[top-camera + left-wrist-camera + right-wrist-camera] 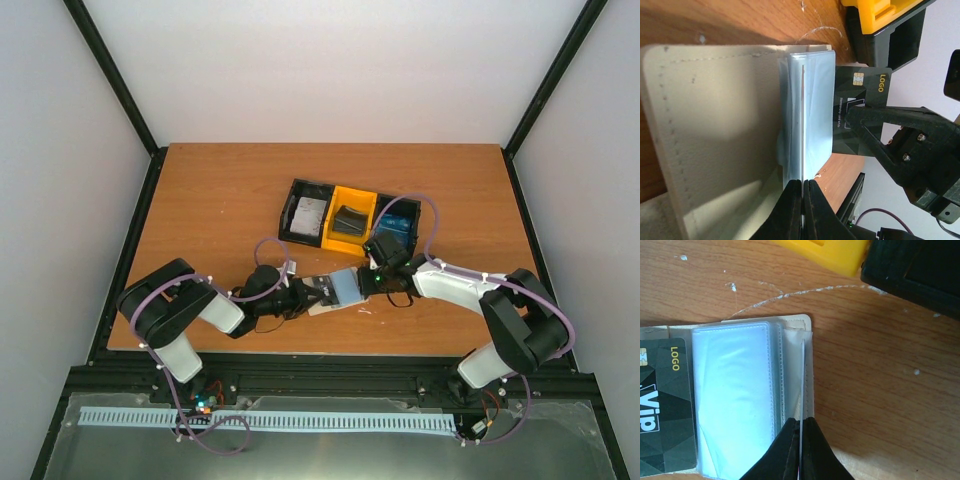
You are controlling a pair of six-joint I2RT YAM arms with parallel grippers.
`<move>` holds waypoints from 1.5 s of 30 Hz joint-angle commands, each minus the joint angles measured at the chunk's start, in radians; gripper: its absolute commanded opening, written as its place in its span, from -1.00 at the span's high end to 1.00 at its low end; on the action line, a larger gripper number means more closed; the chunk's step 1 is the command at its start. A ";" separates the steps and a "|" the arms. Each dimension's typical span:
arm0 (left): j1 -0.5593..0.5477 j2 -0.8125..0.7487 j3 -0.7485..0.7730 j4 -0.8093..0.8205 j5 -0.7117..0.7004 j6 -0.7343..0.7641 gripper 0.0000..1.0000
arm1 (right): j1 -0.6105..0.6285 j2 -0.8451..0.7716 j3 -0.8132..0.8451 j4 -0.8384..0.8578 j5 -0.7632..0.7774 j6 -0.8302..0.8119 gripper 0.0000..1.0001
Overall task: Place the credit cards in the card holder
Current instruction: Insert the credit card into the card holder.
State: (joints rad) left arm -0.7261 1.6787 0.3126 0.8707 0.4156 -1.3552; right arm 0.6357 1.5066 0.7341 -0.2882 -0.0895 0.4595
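STATUS: task part done, est. early stage.

Card holder (343, 287): on surface (220, 200), folded open, clear sleeves (810, 110) fanned over the cream inner face.

Left jaws: pressed together at the holder's left-arm side, pinching one thin leaf of the clear sleeves (left wrist view).
Right jaws: pressed together at the holder's right-arm side, also pinching a thin leaf edge, apparently of the sleeves (right wrist view). Same leaf or separate leaves: cannot tell.

Done so far (judged):
- One black chip card (860, 100), marked VIP and LOGO, at the holder's end towards the left arm, long edge against or under the sleeve stack.
- Seated in a pocket or only resting on the flap: cannot tell. Treat as not confirmed.

Left to do (judged):
- Tray (356, 191), just beyond the holder on its far side, not yet emptied.
- Grey-white card (309, 215) in the compartment towards the left-arm side.
- Dark card (350, 220) in the yellow middle compartment, tilted.
- Blue card (398, 226) in the compartment towards the right-arm side, partly hidden by the right arm.
- Min. three cards to transfer.

Next req. (judged): confirm the chip card is fully in. Then fetch the remaining cards one at a time, w/ one pair of jaws keeping a sleeve open. Snap closure not visible in these views.
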 commanded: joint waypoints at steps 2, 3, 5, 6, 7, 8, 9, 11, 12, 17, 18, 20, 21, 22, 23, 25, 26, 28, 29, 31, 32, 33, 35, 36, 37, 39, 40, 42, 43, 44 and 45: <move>-0.007 -0.004 -0.010 0.068 -0.012 0.019 0.99 | 0.015 0.036 -0.008 -0.009 0.008 0.006 0.94; -0.007 -0.004 -0.011 0.067 -0.010 0.019 0.99 | 0.015 0.037 -0.010 -0.009 0.009 0.008 0.94; -0.007 0.009 -0.009 0.075 -0.002 0.019 0.99 | 0.015 0.039 -0.012 -0.005 0.008 0.010 0.94; -0.006 0.017 -0.007 0.082 0.004 0.017 0.99 | 0.015 0.042 -0.012 -0.005 0.006 0.011 0.94; -0.007 0.029 -0.006 0.093 0.010 0.014 0.99 | 0.015 0.045 -0.012 -0.003 0.003 0.013 0.94; -0.007 0.042 -0.006 0.108 0.015 0.009 0.99 | 0.014 0.047 -0.011 0.000 -0.002 0.014 0.94; -0.007 0.053 -0.006 0.124 0.018 0.004 0.99 | 0.015 0.050 -0.012 0.001 -0.006 0.017 0.94; -0.006 0.075 -0.006 0.158 0.027 -0.006 0.99 | 0.015 0.050 -0.013 0.003 -0.013 0.021 0.95; -0.007 0.087 -0.003 0.173 0.032 -0.009 0.99 | 0.015 0.052 -0.013 0.003 -0.017 0.022 0.95; -0.006 0.122 -0.007 0.222 0.040 -0.028 0.99 | 0.015 0.055 -0.014 0.003 -0.028 0.024 0.95; -0.005 0.124 -0.005 0.222 0.041 -0.027 0.99 | 0.015 0.057 -0.014 0.004 -0.033 0.024 0.94; -0.004 0.129 0.002 0.222 0.044 -0.023 0.99 | 0.016 0.061 -0.016 0.006 -0.041 0.026 0.94; -0.003 0.130 0.006 0.220 0.047 -0.020 0.99 | 0.016 0.062 -0.015 0.007 -0.043 0.028 0.94; -0.004 0.132 0.011 0.219 0.048 -0.019 0.99 | 0.016 0.063 -0.017 0.009 -0.046 0.028 0.95; -0.003 0.136 0.014 0.220 0.048 -0.019 0.99 | 0.016 0.064 -0.017 0.009 -0.048 0.028 0.94; -0.003 0.144 0.022 0.220 0.049 -0.019 0.99 | 0.016 0.065 -0.018 0.010 -0.051 0.030 0.94; -0.004 0.147 0.027 0.221 0.049 -0.021 0.99 | 0.016 0.066 -0.019 0.012 -0.053 0.030 0.94; -0.004 0.148 0.027 0.229 0.043 -0.030 0.99 | 0.016 0.067 -0.019 0.012 -0.056 0.032 0.94; -0.004 0.144 0.027 0.234 0.038 -0.031 0.99 | 0.016 0.067 -0.019 0.013 -0.058 0.033 0.94; -0.004 0.137 0.038 0.218 0.026 -0.028 0.99 | 0.016 0.066 -0.021 0.015 -0.059 0.034 0.94; -0.004 0.136 0.045 0.207 0.020 -0.025 0.99 | 0.016 0.066 -0.021 0.015 -0.059 0.034 0.94; -0.003 0.137 0.051 0.198 0.017 -0.024 0.99 | 0.016 0.066 -0.021 0.015 -0.059 0.035 0.94; -0.005 0.143 0.057 0.194 0.007 -0.032 0.99 | 0.016 0.066 -0.020 0.016 -0.060 0.035 0.95; -0.005 0.147 0.060 0.194 0.005 -0.035 0.99 | 0.016 0.065 -0.022 0.017 -0.061 0.035 0.94; -0.006 0.153 0.066 0.193 0.007 -0.035 0.99 | 0.016 0.064 -0.021 0.017 -0.061 0.034 0.94; -0.006 0.172 0.082 0.190 0.026 -0.036 0.99 | 0.016 0.063 -0.024 0.018 -0.062 0.034 0.94; -0.007 0.182 0.091 0.192 0.035 -0.037 0.99 | 0.016 0.063 -0.024 0.020 -0.063 0.034 0.94; -0.009 0.197 0.102 0.190 0.047 -0.043 0.99 | 0.016 0.063 -0.024 0.021 -0.064 0.034 0.94; -0.010 0.201 0.105 0.185 0.049 -0.044 0.99 | 0.016 0.061 -0.025 0.021 -0.063 0.036 0.94; -0.010 0.201 0.107 0.175 0.049 -0.044 0.99 | 0.016 0.060 -0.024 0.022 -0.061 0.036 0.94; -0.010 0.197 0.112 0.155 0.052 -0.038 0.98 | 0.016 0.058 -0.024 0.022 -0.060 0.036 0.94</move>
State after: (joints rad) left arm -0.7261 1.8641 0.3946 1.0466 0.4587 -1.3804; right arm 0.6357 1.5326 0.7338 -0.2379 -0.1287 0.4870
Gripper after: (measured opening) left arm 0.010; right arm 0.029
